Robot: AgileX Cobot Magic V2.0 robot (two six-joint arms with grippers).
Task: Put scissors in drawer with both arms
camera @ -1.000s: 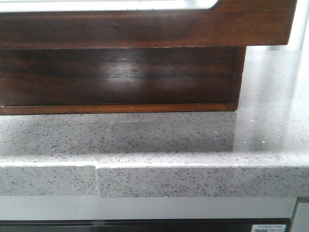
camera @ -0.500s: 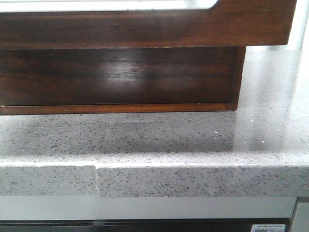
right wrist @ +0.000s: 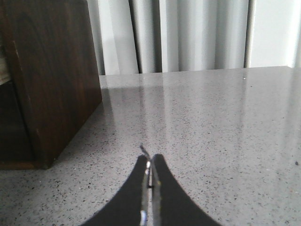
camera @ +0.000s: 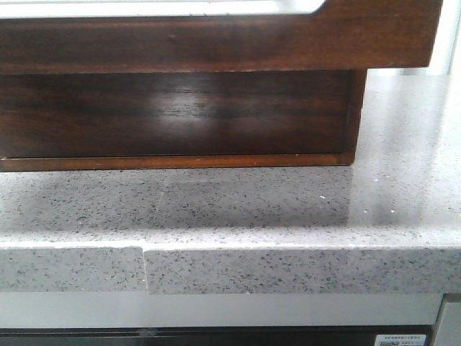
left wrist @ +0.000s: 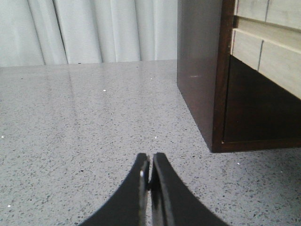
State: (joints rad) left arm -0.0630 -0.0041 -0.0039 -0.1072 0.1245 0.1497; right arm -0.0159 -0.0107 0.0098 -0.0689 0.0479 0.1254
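glossy dark brown wood drawer (camera: 216,43), same shiny wood on the cabinet (camera: 180,115) under it, polished speckled stone tabletop (camera: 288,209), my matt black hands (left wrist: 150,165), soft white cloth curtains (right wrist: 197,35)

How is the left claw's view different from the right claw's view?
The left gripper sits with the dark wooden cabinet on one side of its view; the right gripper sees the cabinet on the other side. A thin metal sliver sticks out past the right gripper's tips, none at the left's. Both are shut, over the speckled countertop.
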